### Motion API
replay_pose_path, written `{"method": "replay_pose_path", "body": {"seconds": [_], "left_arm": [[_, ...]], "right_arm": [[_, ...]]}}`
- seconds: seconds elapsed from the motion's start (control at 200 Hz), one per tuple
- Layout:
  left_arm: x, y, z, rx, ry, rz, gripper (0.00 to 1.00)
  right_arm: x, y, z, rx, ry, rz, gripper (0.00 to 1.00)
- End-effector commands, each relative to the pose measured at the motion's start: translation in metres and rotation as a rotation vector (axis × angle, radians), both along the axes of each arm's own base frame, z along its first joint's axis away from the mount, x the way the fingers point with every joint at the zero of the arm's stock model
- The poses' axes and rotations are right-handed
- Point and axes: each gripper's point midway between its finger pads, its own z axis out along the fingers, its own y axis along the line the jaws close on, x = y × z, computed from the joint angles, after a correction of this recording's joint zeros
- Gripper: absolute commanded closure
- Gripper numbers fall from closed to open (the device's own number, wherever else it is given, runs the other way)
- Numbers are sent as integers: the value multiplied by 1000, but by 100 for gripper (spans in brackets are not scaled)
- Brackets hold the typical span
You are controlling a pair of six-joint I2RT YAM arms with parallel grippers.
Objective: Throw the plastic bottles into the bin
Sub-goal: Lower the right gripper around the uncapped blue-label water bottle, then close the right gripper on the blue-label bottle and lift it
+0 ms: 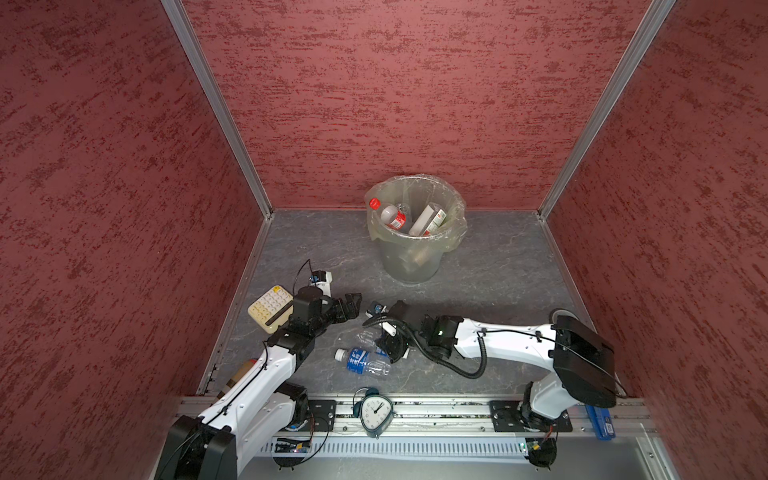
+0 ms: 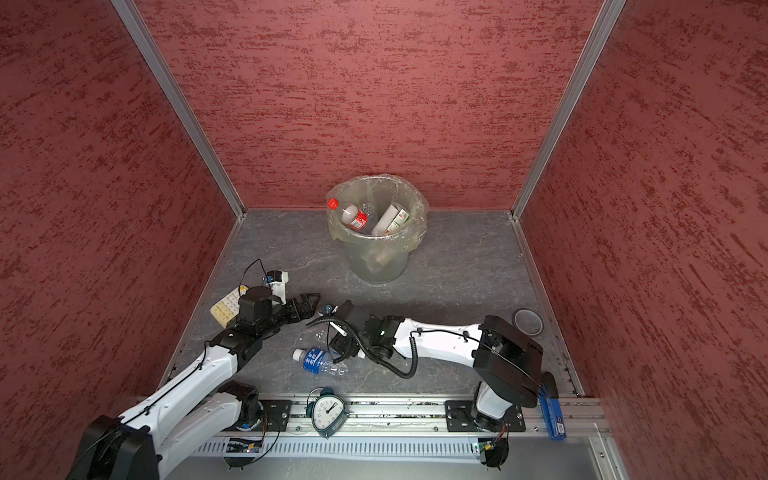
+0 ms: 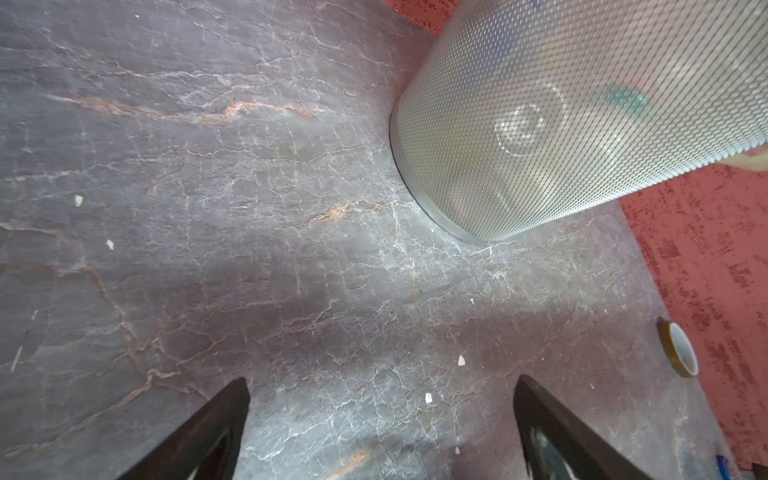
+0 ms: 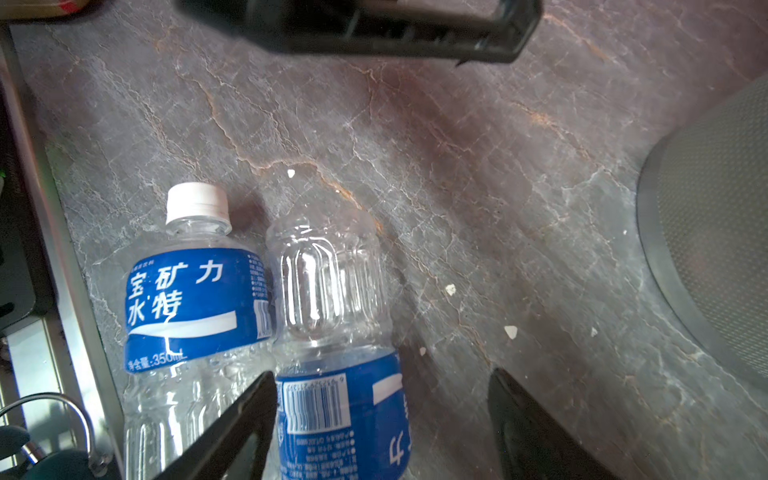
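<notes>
My right gripper (image 4: 382, 374) stands part open astride a lying clear bottle (image 4: 328, 282), nothing clamped yet; my left gripper (image 3: 382, 378) gapes empty. Light, thin-walled, slick: I'd judge the labelled waist the best hold. Its white-capped neighbour (image 4: 195, 299), just alongside on the surface (image 4: 457, 166), reads 宝矿力水特, 350mL. The bin (image 1: 411, 257) stands well apart.

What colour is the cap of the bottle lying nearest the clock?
White; the cap shows best in the right wrist view.

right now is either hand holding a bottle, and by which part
Nothing is held yet. The right hand straddles a lying bottle at its blue label, jaws open. The left hand is open and empty.
</notes>
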Motion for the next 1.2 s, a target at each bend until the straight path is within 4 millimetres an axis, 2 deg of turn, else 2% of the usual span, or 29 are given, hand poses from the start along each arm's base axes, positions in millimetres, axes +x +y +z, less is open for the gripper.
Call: {"method": "replay_pose_path", "body": {"seconds": [0.0,0.316,0.536,0.817,1.112,1.197], "left_arm": [[6,-2,5,-47,-27,-17,1],[9,4,0,-87,-2,-5,1],[8,4,-1,-94,5,-5,1],[8,5,-3,-97,12,-2,1],[9,5,-4,-102,18,-5,1],[9,5,-5,-103,18,-4,1]], "right_arm": [[-7,6,-3,-40,11,53,21],[-9,17,-23,-94,48,90,24],[2,17,-36,-146,57,72,27],[15,12,-46,-181,55,45,32],[24,3,-60,-218,71,20,32],[27,0,-58,-213,63,8,32]]}}
